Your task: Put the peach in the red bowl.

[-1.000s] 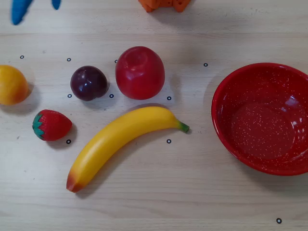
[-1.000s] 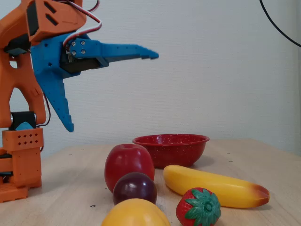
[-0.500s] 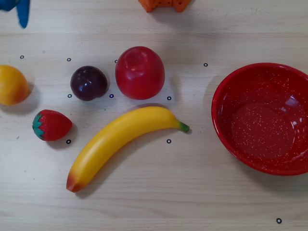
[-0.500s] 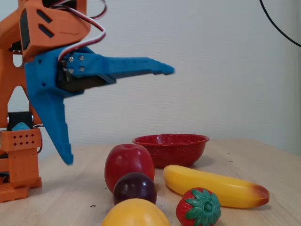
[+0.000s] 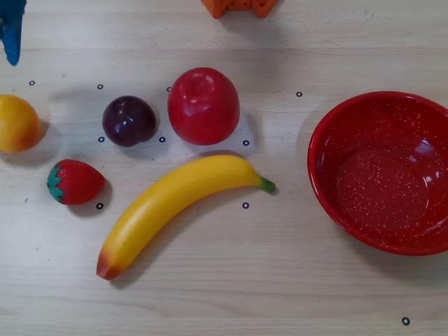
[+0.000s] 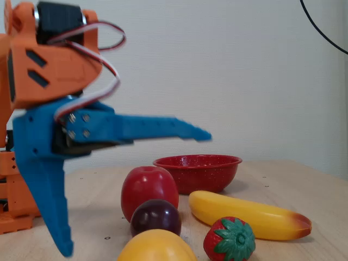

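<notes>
The peach (image 5: pixel 17 124) lies at the far left of the table in the overhead view, and at the bottom front in the fixed view (image 6: pixel 156 247). The red bowl (image 5: pixel 323 175) stands empty at the right, and at the back in the fixed view (image 6: pixel 198 173). My gripper (image 6: pixel 138 194) is wide open and empty. One blue finger (image 6: pixel 51 206) points down and the other (image 6: pixel 157 128) sticks out level. It hangs above the table to the left of the fruit. In the overhead view only a blue fingertip (image 5: pixel 12 35) shows, at the top left, beyond the peach.
A dark plum (image 5: pixel 129 120), a red apple (image 5: pixel 204 106), a strawberry (image 5: pixel 74 181) and a long banana (image 5: pixel 178 206) lie between the peach and the bowl. The arm's orange base (image 5: pixel 238 6) is at the top edge.
</notes>
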Robot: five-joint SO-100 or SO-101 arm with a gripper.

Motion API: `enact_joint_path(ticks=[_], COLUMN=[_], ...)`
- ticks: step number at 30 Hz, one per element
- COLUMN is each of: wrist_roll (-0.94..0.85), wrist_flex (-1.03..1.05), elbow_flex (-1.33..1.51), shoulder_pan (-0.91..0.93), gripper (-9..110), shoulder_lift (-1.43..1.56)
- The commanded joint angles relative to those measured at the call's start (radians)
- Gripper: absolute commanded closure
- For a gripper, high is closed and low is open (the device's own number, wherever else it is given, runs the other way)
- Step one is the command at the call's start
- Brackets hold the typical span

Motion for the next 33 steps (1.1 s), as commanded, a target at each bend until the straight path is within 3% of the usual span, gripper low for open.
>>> enact_joint_path(ticks=[1, 33], wrist_roll=[0.034, 0.002], wrist_flex=[-0.032, -0.138], elbow_flex=[-0.098, -0.1], shoulder_pan=[-0.015, 0.097], gripper=[26, 26], shoulder_lift=[0.049, -0.12])
